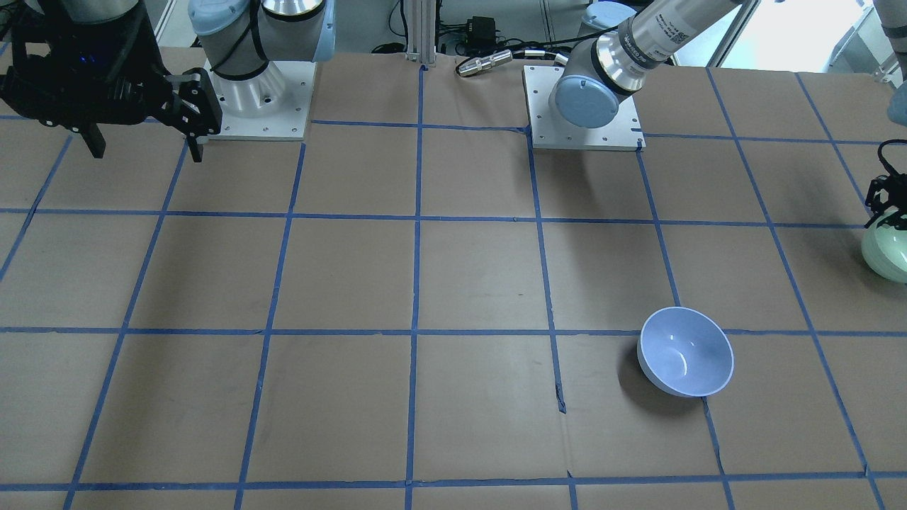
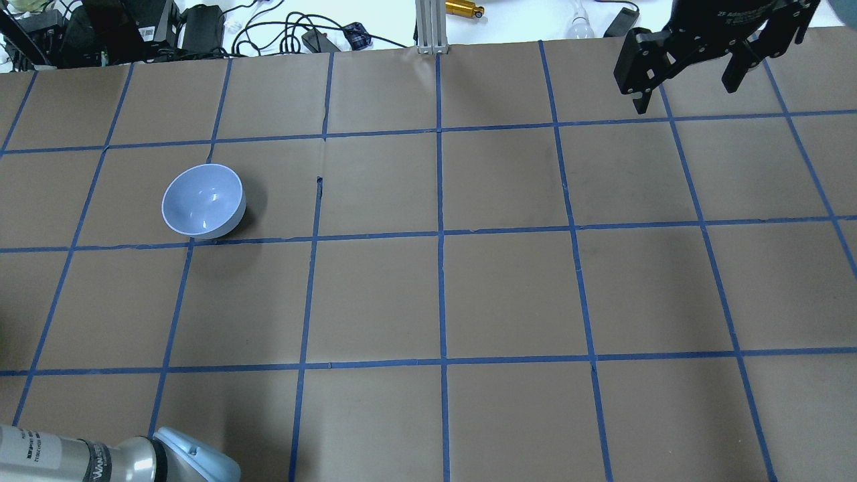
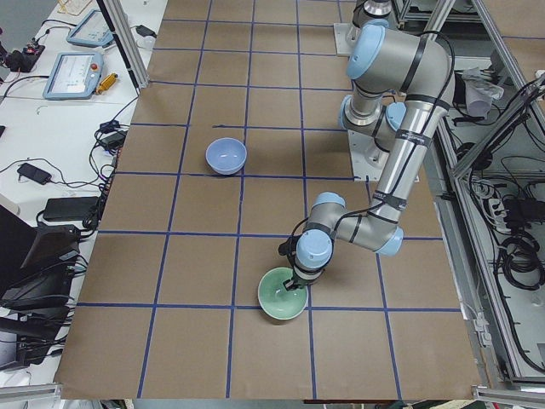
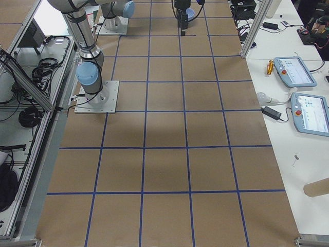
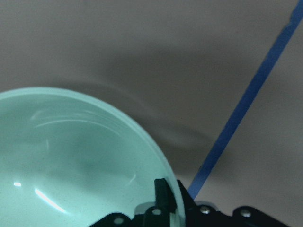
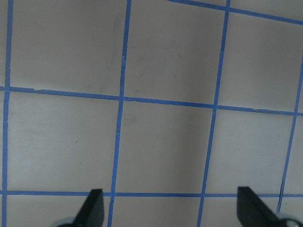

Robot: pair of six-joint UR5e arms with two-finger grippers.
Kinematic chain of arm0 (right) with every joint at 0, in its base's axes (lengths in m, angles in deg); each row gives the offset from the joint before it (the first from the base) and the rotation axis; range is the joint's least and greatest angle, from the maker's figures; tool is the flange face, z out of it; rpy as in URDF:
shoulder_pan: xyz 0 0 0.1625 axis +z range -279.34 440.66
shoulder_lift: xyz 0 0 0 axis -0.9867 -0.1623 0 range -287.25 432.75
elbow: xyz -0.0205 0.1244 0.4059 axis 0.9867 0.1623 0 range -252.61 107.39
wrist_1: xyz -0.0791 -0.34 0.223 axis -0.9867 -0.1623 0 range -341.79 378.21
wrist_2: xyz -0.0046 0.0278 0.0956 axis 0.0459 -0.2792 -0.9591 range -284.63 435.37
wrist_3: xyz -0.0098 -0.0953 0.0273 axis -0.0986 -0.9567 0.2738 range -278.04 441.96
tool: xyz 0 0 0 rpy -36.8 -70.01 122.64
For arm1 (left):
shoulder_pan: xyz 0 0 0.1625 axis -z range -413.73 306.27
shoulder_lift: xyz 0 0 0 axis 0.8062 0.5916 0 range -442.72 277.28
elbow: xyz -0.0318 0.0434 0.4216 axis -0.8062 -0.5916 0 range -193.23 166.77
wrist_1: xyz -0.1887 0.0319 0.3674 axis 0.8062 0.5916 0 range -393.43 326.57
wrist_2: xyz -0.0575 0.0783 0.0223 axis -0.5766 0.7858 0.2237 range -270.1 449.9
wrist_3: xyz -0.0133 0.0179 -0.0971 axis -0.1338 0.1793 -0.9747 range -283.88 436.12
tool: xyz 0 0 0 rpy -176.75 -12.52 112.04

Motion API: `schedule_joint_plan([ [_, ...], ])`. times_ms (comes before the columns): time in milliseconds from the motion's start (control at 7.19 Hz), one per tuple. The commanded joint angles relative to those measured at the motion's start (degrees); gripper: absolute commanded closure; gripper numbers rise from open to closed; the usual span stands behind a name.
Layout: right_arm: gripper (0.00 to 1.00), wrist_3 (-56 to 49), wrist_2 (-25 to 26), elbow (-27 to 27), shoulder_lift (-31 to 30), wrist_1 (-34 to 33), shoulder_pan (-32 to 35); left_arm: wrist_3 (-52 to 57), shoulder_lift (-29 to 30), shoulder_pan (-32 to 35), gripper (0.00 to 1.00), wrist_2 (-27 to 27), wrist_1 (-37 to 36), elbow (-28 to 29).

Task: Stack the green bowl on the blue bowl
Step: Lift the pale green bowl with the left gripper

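Observation:
The green bowl [image 3: 283,295] is near the table's left end, also at the right edge of the front view [image 1: 886,248], where it looks tilted. My left gripper [image 5: 176,201] is shut on its rim, with one finger [image 5: 163,191] inside the bowl [image 5: 71,161]. I cannot tell whether the bowl rests on the table. The blue bowl [image 2: 203,201] stands upright and empty on the table [image 1: 686,350], about two grid squares from the green one [image 3: 226,156]. My right gripper [image 2: 686,94] is open and empty, high over the far right side [image 6: 173,213].
Brown paper with a blue tape grid [image 2: 442,234] covers the table. The arm bases [image 1: 584,106] stand at the robot's edge. Cables and boxes [image 2: 201,27] lie beyond the far edge. Pendants [image 4: 295,72] lie on a side bench.

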Motion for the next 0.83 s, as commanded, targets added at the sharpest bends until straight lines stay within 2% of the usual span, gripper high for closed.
schedule_joint_plan([
  [0,0.0,0.0,0.0,0.0,0.0,0.0,0.05,0.0,-0.09,0.0,1.0,0.19,0.07,0.0],
  [696,0.0,0.0,0.0,0.0,0.0,0.0,-0.04,0.0,-1.14,0.09,1.0,0.53,0.34,-0.52],
])
